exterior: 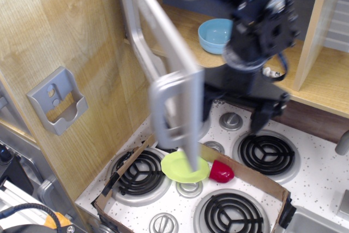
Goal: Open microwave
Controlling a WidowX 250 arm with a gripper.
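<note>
The microwave [163, 75] hangs over the toy stove, its door swung wide and blurred, edge-on above the green plate [184, 167]. The pincer [260, 118] sits to the right of the door; whether it is spread or pressed together cannot be told. Risk: pushing further could strain the hinge, or the arm may clip the blue bowl [215, 35].

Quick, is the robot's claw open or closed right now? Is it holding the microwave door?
Gripper: cannot be told. Only one dark fingertip shows; the jaws are to the right of the swung-open microwave door, and it is not holding the door.
</note>
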